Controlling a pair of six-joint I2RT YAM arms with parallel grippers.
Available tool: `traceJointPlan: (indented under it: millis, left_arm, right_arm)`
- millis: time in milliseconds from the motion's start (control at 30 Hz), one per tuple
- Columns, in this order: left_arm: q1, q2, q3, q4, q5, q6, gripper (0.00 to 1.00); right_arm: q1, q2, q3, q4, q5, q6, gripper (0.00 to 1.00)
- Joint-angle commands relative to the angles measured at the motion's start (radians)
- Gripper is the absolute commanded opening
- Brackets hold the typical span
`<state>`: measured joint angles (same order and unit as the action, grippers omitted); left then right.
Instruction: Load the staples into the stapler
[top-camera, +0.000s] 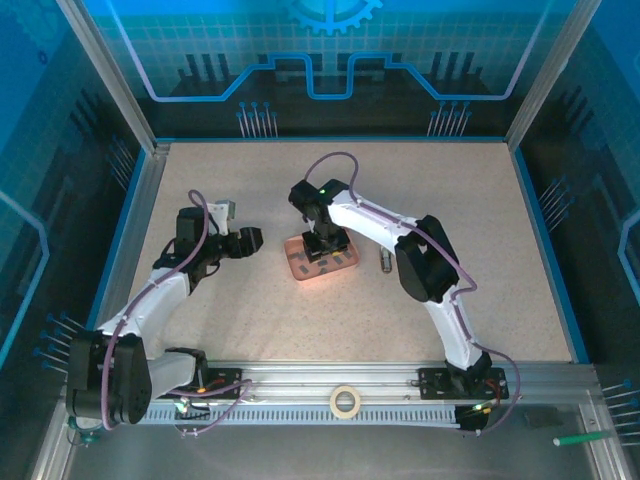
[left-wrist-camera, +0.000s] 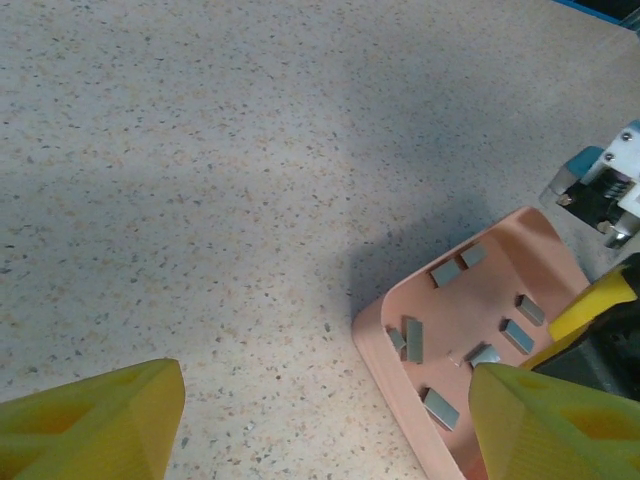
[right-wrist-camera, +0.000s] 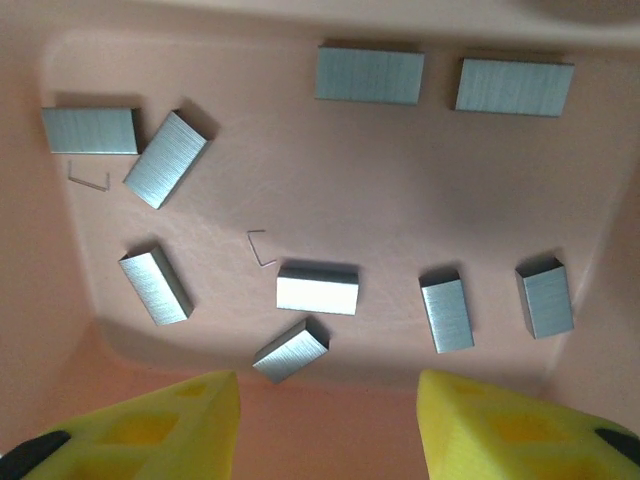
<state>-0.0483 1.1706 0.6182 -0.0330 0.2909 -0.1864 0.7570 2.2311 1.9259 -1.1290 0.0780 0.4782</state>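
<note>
Top view: the left fingers (top-camera: 248, 240) hang spread and empty, left of the salmon-pink tray (top-camera: 298, 272). The right fingers (top-camera: 327, 244) point down over that tray, mid-surface (top-camera: 480, 200).
Left wrist view: the left fingers (left-wrist-camera: 100, 420) stand wide apart with nothing between them. The staples (left-wrist-camera: 441, 408) lie scattered in the tray (left-wrist-camera: 375, 345) to the right.
Right wrist view: the right fingers (right-wrist-camera: 150, 430) are parted and grip nothing, above the tray (right-wrist-camera: 300, 190). Nine strips of staples (right-wrist-camera: 317, 289) lie on its floor.

Approx 9 strips of staples (right-wrist-camera: 317, 288) in pink tray (right-wrist-camera: 330, 180), end effector (right-wrist-camera: 328, 392) fingers apart.
</note>
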Motion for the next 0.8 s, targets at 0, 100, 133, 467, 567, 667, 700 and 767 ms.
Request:
traceJointPlan:
  millis: [0, 100, 133, 467, 567, 667, 700, 767]
  left_arm:
    - [0.01, 0.032, 0.028, -0.03, -0.037, -0.015, 0.76]
    - [0.01, 0.055, 0.055, -0.064, -0.045, -0.025, 0.76]
    - [0.01, 0.06, 0.064, -0.076, -0.047, -0.031, 0.76]
    - [0.012, 0.078, 0.1, -0.13, -0.087, -0.032, 0.77]
    - [0.012, 0.085, 0.108, -0.139, -0.09, -0.023, 0.77]
    - [0.011, 0.087, 0.118, -0.146, -0.089, -0.01, 0.77]
    - [0.011, 0.089, 0.12, -0.147, -0.088, -0.006, 0.77]
    - [0.011, 0.093, 0.121, -0.144, -0.086, -0.002, 0.77]
  right_arm:
    - [-0.006, 0.033, 0.041, -0.04, 0.0, 0.014, 0.49]
    - [-0.002, 0.06, 0.061, -0.057, -0.024, 0.021, 0.49]
    - [0.003, 0.066, 0.067, -0.061, -0.025, 0.02, 0.49]
    - [0.018, 0.129, 0.097, -0.089, 0.013, 0.054, 0.48]
    - [0.016, 0.139, 0.094, -0.076, 0.009, 0.053, 0.48]
    - [0.015, 0.156, 0.098, -0.08, -0.004, 0.058, 0.47]
    - [0.017, 0.159, 0.093, -0.079, -0.003, 0.062, 0.46]
    - [0.018, 0.158, 0.081, -0.072, -0.004, 0.068, 0.45]
